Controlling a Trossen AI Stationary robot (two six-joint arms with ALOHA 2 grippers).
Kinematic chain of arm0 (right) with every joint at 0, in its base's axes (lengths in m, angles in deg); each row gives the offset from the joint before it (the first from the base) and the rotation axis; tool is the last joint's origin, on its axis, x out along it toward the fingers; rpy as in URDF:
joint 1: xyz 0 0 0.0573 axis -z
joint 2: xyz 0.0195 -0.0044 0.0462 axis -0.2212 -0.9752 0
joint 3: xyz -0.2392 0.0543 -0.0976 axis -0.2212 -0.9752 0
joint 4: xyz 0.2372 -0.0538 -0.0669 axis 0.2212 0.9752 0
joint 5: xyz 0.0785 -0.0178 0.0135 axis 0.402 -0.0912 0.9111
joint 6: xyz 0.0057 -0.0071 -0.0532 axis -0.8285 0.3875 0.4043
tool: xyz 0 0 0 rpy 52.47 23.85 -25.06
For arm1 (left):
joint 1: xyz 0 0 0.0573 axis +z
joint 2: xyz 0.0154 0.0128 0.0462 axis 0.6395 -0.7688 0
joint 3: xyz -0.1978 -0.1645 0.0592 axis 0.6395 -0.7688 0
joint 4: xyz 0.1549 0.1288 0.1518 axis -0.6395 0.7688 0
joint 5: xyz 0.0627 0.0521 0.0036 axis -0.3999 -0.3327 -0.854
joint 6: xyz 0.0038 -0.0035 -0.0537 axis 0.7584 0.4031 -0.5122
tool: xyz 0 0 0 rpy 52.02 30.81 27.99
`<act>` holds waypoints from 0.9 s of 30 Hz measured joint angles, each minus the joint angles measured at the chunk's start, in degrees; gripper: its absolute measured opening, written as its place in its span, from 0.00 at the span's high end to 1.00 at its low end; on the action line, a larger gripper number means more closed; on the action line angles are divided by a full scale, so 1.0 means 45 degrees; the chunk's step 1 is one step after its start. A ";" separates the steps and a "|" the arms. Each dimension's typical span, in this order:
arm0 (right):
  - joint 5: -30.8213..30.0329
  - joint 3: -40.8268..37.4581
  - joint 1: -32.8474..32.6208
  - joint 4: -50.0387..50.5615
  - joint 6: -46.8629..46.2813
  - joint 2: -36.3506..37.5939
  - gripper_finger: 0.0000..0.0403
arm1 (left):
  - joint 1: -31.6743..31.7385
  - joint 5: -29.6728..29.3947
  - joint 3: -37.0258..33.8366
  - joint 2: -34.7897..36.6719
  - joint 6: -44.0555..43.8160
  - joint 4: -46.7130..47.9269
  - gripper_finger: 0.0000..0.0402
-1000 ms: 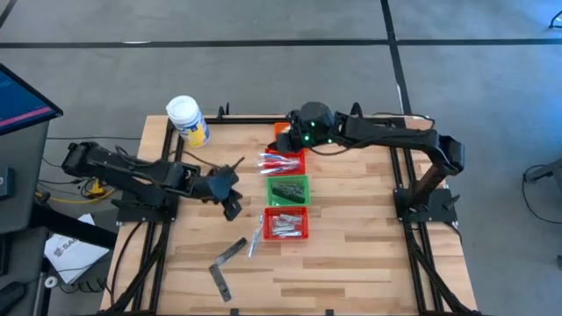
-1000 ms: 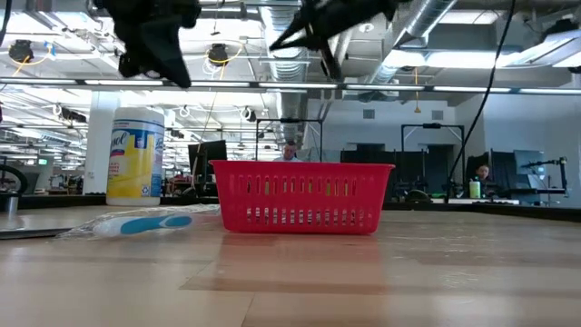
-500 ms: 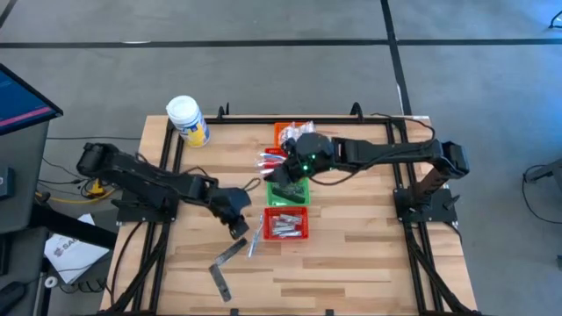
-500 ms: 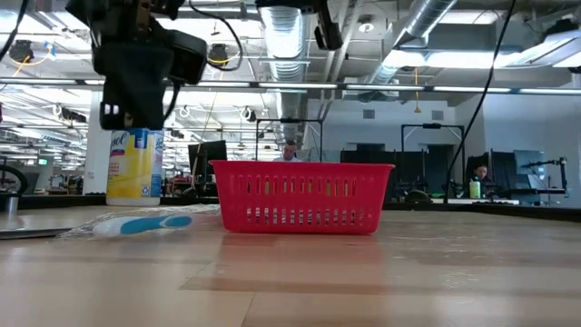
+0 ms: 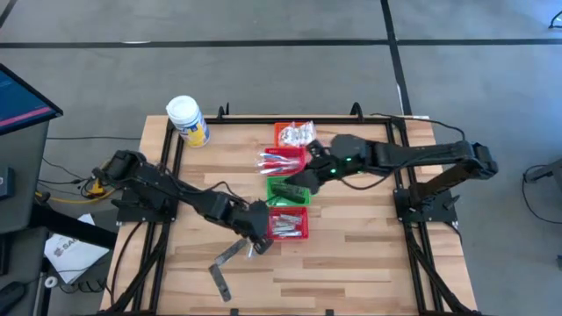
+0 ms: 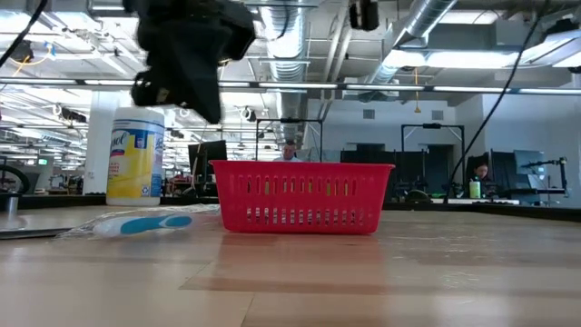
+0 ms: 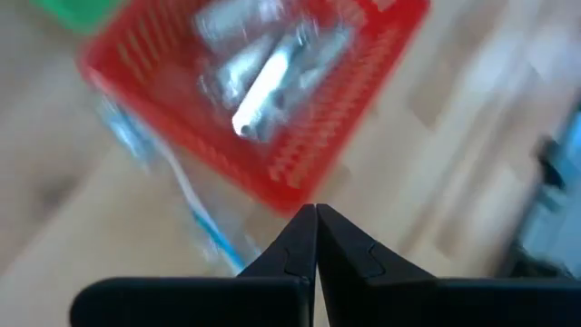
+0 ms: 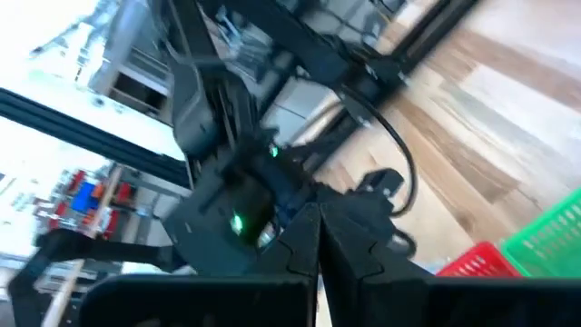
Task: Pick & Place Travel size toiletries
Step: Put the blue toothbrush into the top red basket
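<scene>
Your left gripper hung pinched closed and empty beside the red basket of silvery tubes, near the bagged toothbrush; farther back, your right gripper, likewise closed, hovered over the green basket.

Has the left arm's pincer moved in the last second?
Yes. The left pincer has moved away from the white jar toward the nearest red basket.
</scene>
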 joint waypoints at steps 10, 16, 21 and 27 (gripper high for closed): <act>-0.1291 -0.2382 -0.0389 -0.1777 -0.0113 0.2737 1.00 | -0.0970 -0.2832 0.1333 -0.1127 -0.2470 0.1922 1.00; -0.2282 -0.2989 -0.1044 -0.2115 -0.0138 0.3688 1.00 | -0.1781 -0.2849 0.1311 -0.1125 -0.3369 0.2341 1.00; -0.2856 -0.3142 -0.1589 -0.2093 -0.0035 0.3749 1.00 | -0.1493 -0.1870 0.0793 -0.1247 -0.3794 0.2409 1.00; -0.2975 -0.3136 -0.2041 -0.2498 -0.0045 0.3344 1.00 | -0.0863 -0.0617 0.0451 -0.1242 -0.3928 0.1751 0.92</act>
